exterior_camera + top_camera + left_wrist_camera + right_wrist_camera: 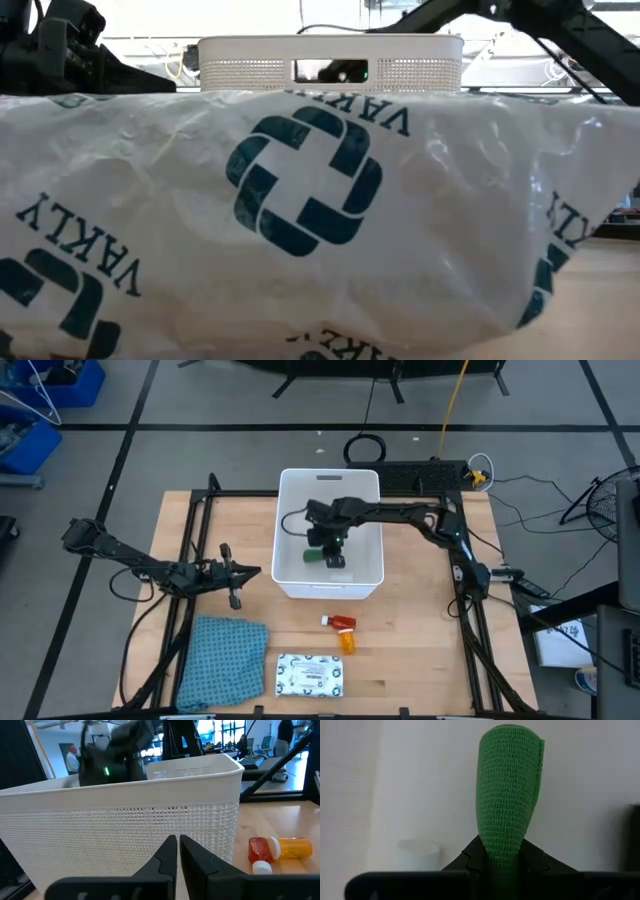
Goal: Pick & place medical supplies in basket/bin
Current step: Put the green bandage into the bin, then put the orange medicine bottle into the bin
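The white bin (365, 488) stands at the table's middle. My right gripper (326, 550) reaches down inside it, shut on a green oblong roll (509, 795). A black oblong (336, 562) and a small white piece (417, 856) lie on the bin's floor. A red piece (342, 623) and an orange vial (347, 643) lie on the table near the bin's front wall. The flat white packet (310, 674) with green print lies by the near edge and fills the low view (300, 220). My left gripper (178, 854) is shut, level beside the bin's left wall. My right gripper pinches the green roll at one end (501, 854) between its two fingers, coming from above into the bin. The roll juts out sideways from the fingertips. Its free end (512, 735) points at the bin's left wall; whether the roll touches the floor, I cannot tell.
A teal cloth (222, 650) lies at the table's near left, beside the packet. The bin's mesh wall (125, 830) stands right in front of my left gripper. Bare wood (420, 650) lies right of the vial. People stand in the room beyond the table.
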### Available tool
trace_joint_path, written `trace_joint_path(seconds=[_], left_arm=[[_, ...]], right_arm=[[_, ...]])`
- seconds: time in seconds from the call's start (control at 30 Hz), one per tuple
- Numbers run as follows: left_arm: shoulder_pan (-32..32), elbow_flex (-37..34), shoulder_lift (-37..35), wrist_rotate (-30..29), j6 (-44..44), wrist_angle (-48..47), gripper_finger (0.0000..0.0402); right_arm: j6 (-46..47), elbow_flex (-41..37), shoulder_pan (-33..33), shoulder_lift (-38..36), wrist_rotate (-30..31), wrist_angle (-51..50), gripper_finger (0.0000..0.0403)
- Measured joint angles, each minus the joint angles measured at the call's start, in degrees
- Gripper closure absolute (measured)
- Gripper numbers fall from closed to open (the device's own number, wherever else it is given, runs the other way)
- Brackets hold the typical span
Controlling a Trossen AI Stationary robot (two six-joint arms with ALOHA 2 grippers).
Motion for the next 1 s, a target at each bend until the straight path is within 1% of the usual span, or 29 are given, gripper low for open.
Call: trace_joint_path(seconds=[0.2,0.37,0.43,0.53,0.67,0.8,0.9,1.0], left_arm=[[0.0,0.0,0.01,0.09,-1.76,-0.11,0.0376],[0.0,0.0,0.02,0.19,-1.79,-0.35,0.0376],[0.0,0.0,0.02,0.19,-1.87,-0.48,0.0376],[0.0,0.0,0.0,0.19,-1.89,-0.57,0.0376],[0.0,0.0,0.0,0.19,-1.91,-0.57,0.0376],[0.0,0.0,0.0,0.19,-1.94,-0.57,0.0376],[0.0,0.0,0.0,0.19,-1.96,-0.56,0.0376],[-0.02,0.0,0.02,0.26,-1.83,-0.57,0.0376]], right_arm=[[0.7,-1.46,0.63,2.49,-0.55,1.77,0.0355],[0.77,-2.62,0.71,2.6,-0.53,3.32,0.0355],[0.72,-2.69,0.71,2.49,-0.53,3.45,0.0348],[0.59,-2.77,0.77,2.01,-0.04,3.51,0.0321],[2.15,-2.95,0.8,0.32,0.66,3.38,0.0263],[3.59,-2.95,0.64,-3.38,1.98,2.48,0.021],[3.4,-2.95,0.85,-6.69,4.73,0.42,0.0185],[3.28,-2.97,1.12,-11.25,6.4,-1.58,0.0172]])
